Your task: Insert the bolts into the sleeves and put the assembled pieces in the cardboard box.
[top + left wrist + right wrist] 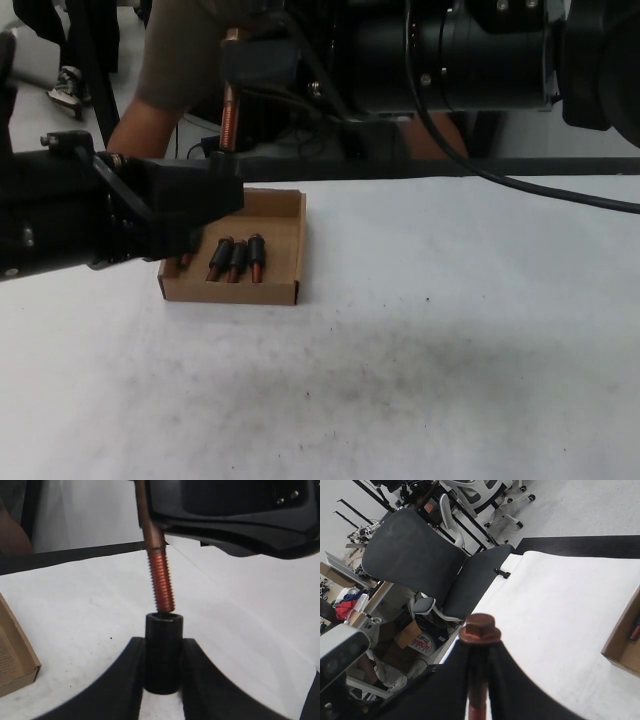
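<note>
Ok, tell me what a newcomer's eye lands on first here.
A copper bolt, hanging from the right gripper, has its threaded tip at the mouth of a black sleeve clamped in the left gripper. Beside them, a cardboard box holds at least three finished pieces.

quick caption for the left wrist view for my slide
Left gripper holds a black sleeve upright, a copper bolt poised tip-first at its mouth.

Cardboard box [283, 215]: left part hidden behind arm [100, 225]; one assembled piece [186, 260] there mostly covered. Bolt [161, 580]: head cut off at left wrist view's edge. Sleeve [164, 645]: sides covered by jaws.
</note>
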